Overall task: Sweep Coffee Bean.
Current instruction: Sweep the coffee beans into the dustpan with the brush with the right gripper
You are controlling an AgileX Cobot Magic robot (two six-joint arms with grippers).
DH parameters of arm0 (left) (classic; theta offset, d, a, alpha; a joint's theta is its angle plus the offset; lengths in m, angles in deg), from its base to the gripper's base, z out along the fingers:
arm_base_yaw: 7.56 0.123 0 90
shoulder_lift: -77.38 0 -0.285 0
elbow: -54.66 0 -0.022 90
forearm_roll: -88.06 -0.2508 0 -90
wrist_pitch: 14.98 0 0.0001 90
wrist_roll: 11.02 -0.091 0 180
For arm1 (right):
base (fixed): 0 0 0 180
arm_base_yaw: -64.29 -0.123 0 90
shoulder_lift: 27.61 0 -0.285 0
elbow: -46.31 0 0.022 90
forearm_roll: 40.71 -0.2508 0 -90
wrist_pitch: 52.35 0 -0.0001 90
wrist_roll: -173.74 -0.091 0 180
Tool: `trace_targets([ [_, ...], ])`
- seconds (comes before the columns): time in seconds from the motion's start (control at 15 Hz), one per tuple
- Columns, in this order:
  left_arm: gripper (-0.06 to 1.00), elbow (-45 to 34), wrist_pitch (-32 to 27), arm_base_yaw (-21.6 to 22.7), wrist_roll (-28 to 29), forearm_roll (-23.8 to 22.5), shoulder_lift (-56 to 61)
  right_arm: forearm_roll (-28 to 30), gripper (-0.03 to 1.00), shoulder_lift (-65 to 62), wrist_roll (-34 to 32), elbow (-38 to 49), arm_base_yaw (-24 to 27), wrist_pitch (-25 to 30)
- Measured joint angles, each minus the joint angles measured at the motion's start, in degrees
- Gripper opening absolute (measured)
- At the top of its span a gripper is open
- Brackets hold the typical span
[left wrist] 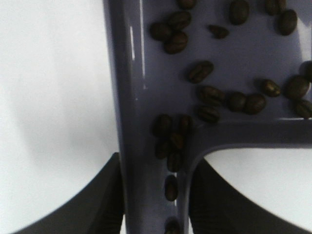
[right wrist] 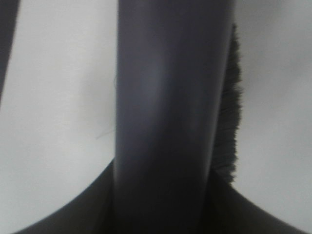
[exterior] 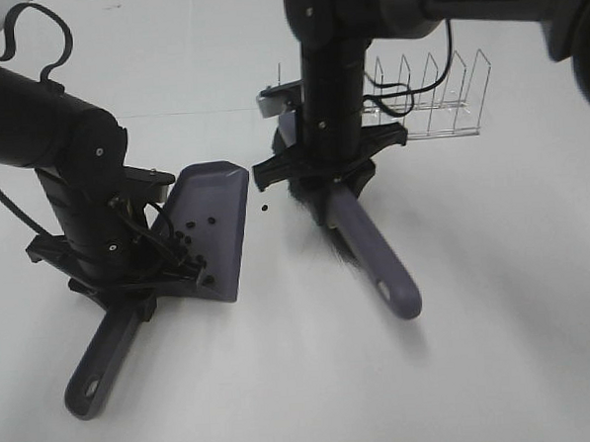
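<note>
Your left tool point(exterior: 131, 294) clamps the dustpan point(exterior: 215, 210), your right tool point(exterior: 333, 187) the brush point(exterior: 378, 261); both arms angle downward.

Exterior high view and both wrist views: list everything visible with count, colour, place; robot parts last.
table: one, white, under everything
dustpan: one, grey-purple, left side of the table
brush: one, grey-purple with black bristles, centre
coffee beans: roughly twenty, dark brown, inside the dustpan
stray bean: one, dark, on the table between dustpan and brush
rack: one, white wire, back right
left pincer: one, black, shut on the dustpan handle
right pincer: one, black, shut on the brush handle
</note>
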Motion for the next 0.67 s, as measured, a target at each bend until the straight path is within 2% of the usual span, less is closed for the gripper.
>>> trace_targets([
  [0.2,0.32,0.0,0.0,0.0,-0.4,0.0,0.0,-5.3,0.27,4.8,1.0,-7.3,-4.4,0.3],
  [0.4,0.32,0.0,0.1,0.0,-0.9,-0.1,0.0,-15.3,0.27,5.0,4.7,-13.4,-5.0,0.3],
  [0.53,0.32,0.0,0.2,0.0,-1.5,-0.1,0.0,-17.1,0.27,5.4,5.7,-18.2,-5.0,0.3],
  [0.67,0.32,0.0,0.2,0.0,-1.5,-0.1,0.0,-16.2,0.27,4.3,5.8,-20.6,-5.0,0.0],
])
